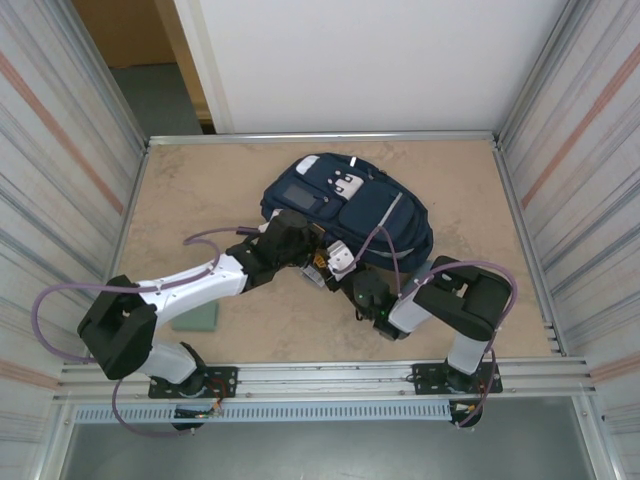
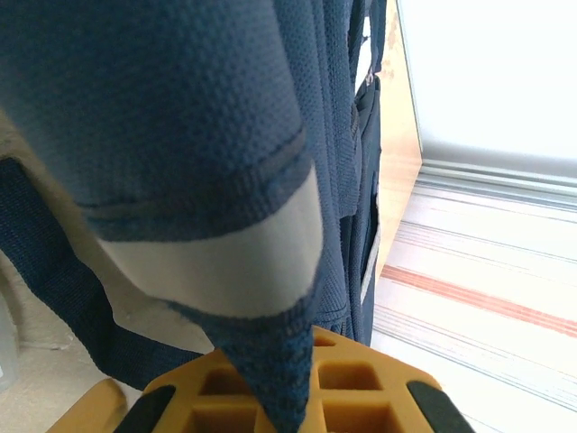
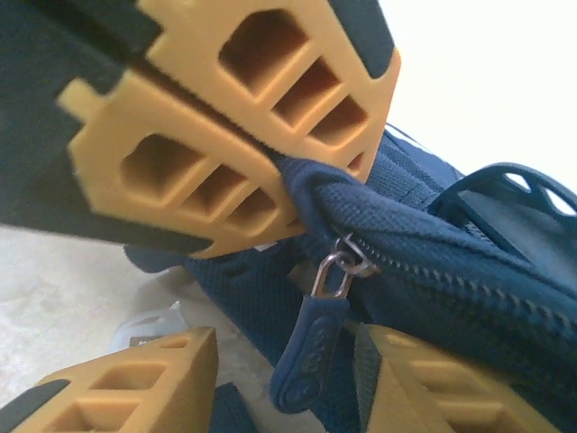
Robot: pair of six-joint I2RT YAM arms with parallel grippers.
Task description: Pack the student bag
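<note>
The student bag (image 1: 350, 205), navy with white patches, lies at the middle of the table. My left gripper (image 1: 318, 262) is at the bag's near corner, and its yellow fingers (image 2: 361, 383) are shut on a fold of navy and white fabric (image 2: 270, 361). In the right wrist view those same yellow fingers (image 3: 225, 135) clamp the fabric just beside the zip. My right gripper (image 3: 287, 347) is close below them and open. A navy zip pull (image 3: 311, 352) hangs between its two fingers, nearer the right one, and neither finger presses it. The right gripper (image 1: 362, 285) sits at the bag's near edge.
A green flat item (image 1: 195, 318) lies on the table under the left arm. A clear plastic piece (image 3: 149, 327) rests on the table by the bag. Striped walls (image 1: 560, 150) close in both sides, and a rail (image 1: 330, 375) runs along the near edge.
</note>
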